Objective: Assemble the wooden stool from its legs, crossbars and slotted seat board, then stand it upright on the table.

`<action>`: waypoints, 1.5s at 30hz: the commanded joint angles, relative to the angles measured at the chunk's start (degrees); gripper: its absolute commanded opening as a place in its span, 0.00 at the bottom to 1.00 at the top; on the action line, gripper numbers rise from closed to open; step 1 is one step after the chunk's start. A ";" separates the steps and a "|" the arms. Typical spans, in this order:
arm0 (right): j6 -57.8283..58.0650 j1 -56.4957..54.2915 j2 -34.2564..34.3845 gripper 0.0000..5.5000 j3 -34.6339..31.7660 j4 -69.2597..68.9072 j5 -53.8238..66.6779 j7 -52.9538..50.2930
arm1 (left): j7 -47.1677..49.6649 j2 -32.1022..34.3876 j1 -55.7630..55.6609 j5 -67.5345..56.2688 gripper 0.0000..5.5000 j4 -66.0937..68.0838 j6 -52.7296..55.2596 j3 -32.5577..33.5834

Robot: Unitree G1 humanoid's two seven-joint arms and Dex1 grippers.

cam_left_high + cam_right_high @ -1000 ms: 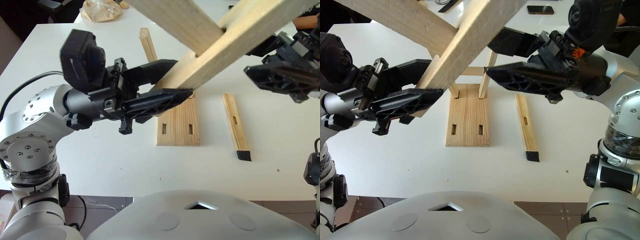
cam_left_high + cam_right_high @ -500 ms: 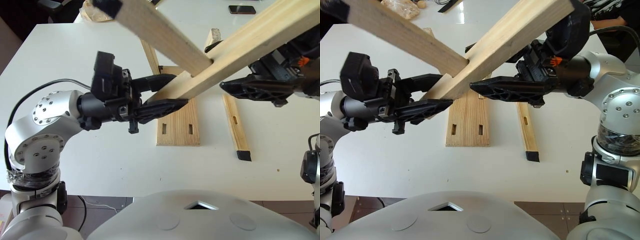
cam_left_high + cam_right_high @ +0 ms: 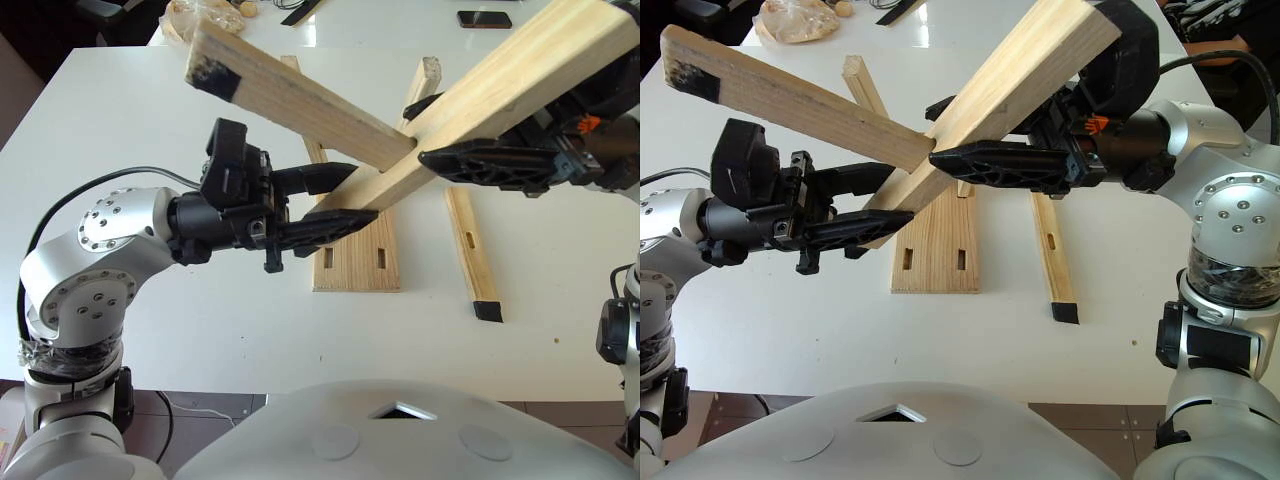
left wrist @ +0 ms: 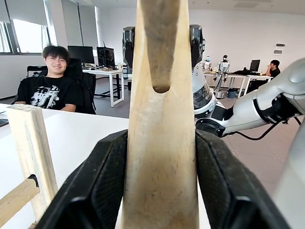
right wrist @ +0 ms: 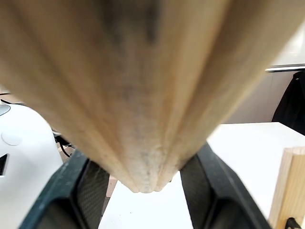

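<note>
A wooden leg and a crossbar hang crossed in the air above the white table [image 3: 120, 290]. The slotted leg [image 3: 520, 70] slants steeply up toward the robot's right. The left gripper [image 3: 355, 192] is clamped on its lower end, and in the left wrist view the black fingers [image 4: 105, 186] press both sides of the wood below the crossbar. The right gripper [image 3: 945, 130] is clamped on the same leg higher up, right at the crossing, with one finger above the wood and one below. The crossbar, dark at its far end, runs up and to the left from that crossing; whether it is seated in the slot cannot be told.

The slotted seat board [image 3: 355, 265] lies flat on the table under the crossing. A loose leg [image 3: 468, 245] with a black foot lies just to its right. Two more legs [image 3: 428, 75] stand in the far end of the board, partly hidden by the raised pieces
</note>
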 commanded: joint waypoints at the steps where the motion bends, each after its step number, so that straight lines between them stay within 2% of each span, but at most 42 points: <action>1: -0.96 -3.86 -0.79 0.37 -0.54 1.76 -1.99 1.45 | 3.04 0.11 -1.85 0.56 0.54 2.78 0.15 1.49; 3: -1.35 -4.86 -0.13 0.37 -0.76 2.79 -2.92 0.59 | 3.33 1.01 0.93 3.53 0.60 2.92 -0.66 2.52; 6: -1.47 -5.95 -1.01 0.37 -1.57 3.76 -4.38 0.55 | -2.65 4.99 11.81 9.10 0.68 2.46 -1.98 5.97; 9: -1.93 -4.53 -4.65 0.37 -2.17 4.72 -8.35 3.17 | -8.43 6.95 22.77 17.44 0.69 5.24 -6.15 8.11; 12: -7.10 3.15 -9.43 0.37 0.75 3.97 -18.21 8.85 | -9.65 5.33 27.23 22.70 0.69 8.04 -9.84 8.19; 17: -8.53 13.26 -11.05 0.37 0.86 1.12 -21.04 13.13 | -11.01 3.76 28.90 28.60 0.69 10.07 -13.69 4.90; 21: -13.89 18.31 -12.67 0.37 3.97 -0.13 -27.79 17.32 | -11.08 2.69 28.45 29.90 0.69 11.29 -14.42 4.47; 29: -24.35 20.95 -10.21 0.37 10.65 2.70 -40.75 16.27 | -11.89 2.16 27.03 32.39 0.69 11.67 -14.50 2.75; 36: -25.40 20.53 -9.04 0.37 12.41 3.74 -41.30 14.97 | -12.24 1.94 26.72 35.19 0.69 12.24 -15.44 0.33; 45: -23.84 27.88 -16.58 0.36 10.67 0.15 -38.79 20.33 | -10.96 0.63 28.63 37.78 0.69 12.03 -16.64 -0.52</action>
